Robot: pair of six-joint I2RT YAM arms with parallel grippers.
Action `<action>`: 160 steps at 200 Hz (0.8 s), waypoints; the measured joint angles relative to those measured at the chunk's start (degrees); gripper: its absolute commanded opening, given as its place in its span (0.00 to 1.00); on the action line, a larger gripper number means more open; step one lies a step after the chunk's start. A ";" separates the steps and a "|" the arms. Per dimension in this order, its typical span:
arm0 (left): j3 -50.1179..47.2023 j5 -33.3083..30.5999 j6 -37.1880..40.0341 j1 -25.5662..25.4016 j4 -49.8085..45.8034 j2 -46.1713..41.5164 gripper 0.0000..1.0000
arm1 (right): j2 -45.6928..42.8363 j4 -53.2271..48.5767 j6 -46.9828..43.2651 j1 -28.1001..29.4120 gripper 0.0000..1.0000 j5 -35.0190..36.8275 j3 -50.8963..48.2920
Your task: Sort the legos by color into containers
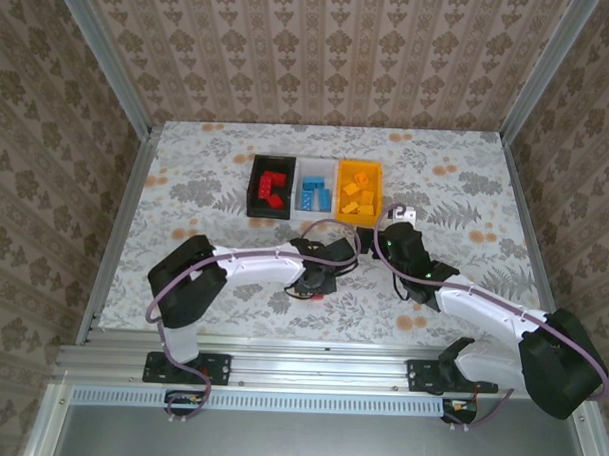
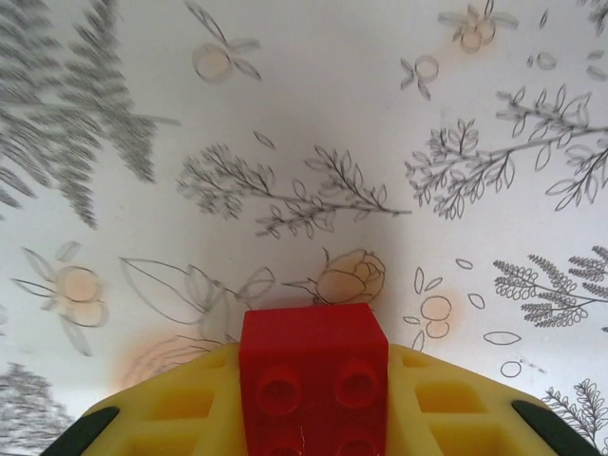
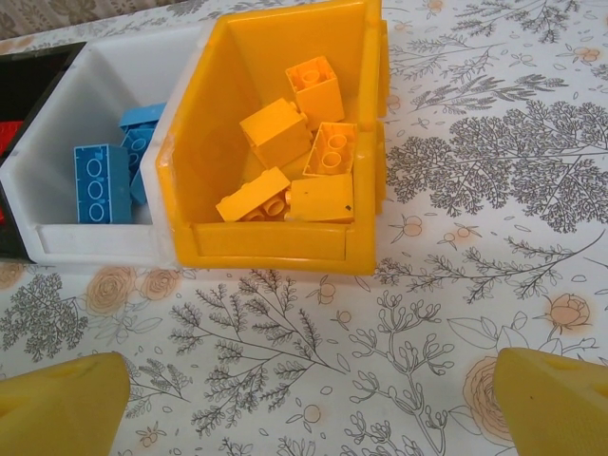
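fronting damask walls (image 1: 321, 48): floral table (image 1: 206, 175), three bins (image 1: 318, 167).

The left arm (image 1: 253, 264) lies bent across the near table. The left gripper (image 2: 313, 404) points down, seemingly low, clamped on a red brick (image 2: 313, 366). The right arm (image 1: 482, 306) stretches forward and leftward, and the right gripper (image 3: 304, 408) has its fingers (image 3: 57, 413) spread wide.

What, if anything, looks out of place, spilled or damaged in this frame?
Nothing stands out. Red bricks lie in the black bin, blue bricks in the white bin, yellow-orange bricks in the yellow bin, none mixed. One red brick is clamped in the left tool; the right tool is open.
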 measured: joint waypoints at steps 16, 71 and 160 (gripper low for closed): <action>0.13 -1.36 3.54 2.75 -0.98 -3.69 0.26 | 0.02 0.13 0.09 0.00 1.00 -0.02 -0.04; 11.37 -3.78 22.36 25.66 0.87 -8.24 0.26 | 2.21 0.46 0.76 0.00 1.00 -0.44 -0.04; 38.86 -0.52 37.57 36.72 -4.15 21.42 0.71 | 3.63 0.31 0.85 0.00 1.00 -1.55 -0.04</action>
